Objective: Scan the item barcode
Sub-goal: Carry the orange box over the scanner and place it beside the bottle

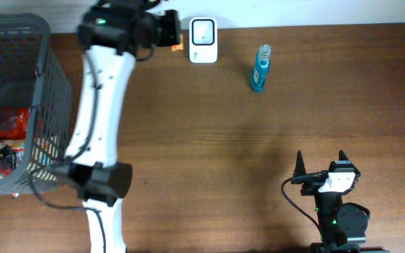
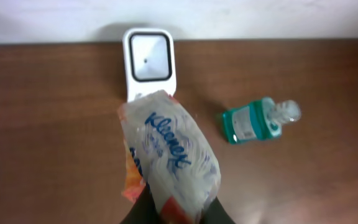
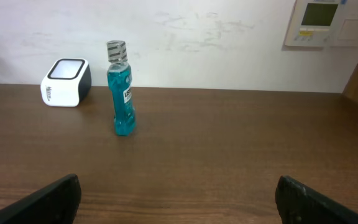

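A tissue pack [image 2: 169, 155] was clamped in the left end effector [image 2: 178, 209] at the far side of the worktop [image 1: 223, 140], just left of the white scanner [image 1: 203, 41]. A blue bottle [image 1: 261, 68] was stood to its right. The right end effector [image 1: 321, 165] was spread wide apart at the near right.

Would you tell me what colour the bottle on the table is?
The bottle is teal, clearest in the right wrist view.

I saw a blue mouthwash bottle [image 1: 261, 68] upright at one o'clock on the table [image 1: 209, 140], a grey basket [image 1: 56, 91] of packets [image 1: 5, 123] at nine.
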Controlling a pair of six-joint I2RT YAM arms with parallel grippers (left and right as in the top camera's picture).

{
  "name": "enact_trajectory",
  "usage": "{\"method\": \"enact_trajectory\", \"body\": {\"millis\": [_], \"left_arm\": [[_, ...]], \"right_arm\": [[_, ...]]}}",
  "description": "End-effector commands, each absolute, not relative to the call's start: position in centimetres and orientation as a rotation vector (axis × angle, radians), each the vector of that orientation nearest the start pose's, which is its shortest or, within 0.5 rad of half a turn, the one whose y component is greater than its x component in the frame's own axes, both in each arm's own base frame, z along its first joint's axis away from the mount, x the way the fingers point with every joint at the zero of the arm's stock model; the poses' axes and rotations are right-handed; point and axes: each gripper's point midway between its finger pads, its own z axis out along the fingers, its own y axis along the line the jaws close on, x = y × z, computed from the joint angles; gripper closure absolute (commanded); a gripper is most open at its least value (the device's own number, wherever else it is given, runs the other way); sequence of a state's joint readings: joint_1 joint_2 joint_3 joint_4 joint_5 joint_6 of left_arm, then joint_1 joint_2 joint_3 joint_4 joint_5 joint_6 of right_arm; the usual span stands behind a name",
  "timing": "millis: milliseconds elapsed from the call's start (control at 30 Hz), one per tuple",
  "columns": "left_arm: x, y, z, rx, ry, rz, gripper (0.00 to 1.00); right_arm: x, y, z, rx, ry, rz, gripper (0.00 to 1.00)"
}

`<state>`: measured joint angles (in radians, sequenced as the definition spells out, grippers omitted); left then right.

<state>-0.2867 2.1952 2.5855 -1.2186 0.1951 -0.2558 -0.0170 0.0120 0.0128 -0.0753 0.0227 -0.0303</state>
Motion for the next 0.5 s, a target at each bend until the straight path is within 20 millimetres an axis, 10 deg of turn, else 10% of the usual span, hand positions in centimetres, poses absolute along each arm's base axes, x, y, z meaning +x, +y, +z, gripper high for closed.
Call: {"method": "enact_trajectory", "body": {"millis": [0,267,467], "left_arm": [[52.3,-21.9,25.4,0.128,2.491,-0.468,1.00],[52.8,-27.8,16.5,0.182,2.613,-0.487,0.95],[52.1,-31.4,13.6,0.257,2.625,-0.486,0.95]], "right_arm": [[24.6,-1.1,15.5,0.020,1.652,-0.068,0.02],[24.6,-1.1,15.5,0.020,1.651,-0.068,0.02],[24.6,-1.1,15.5,0.020,1.651,-0.068,0.01]]}}
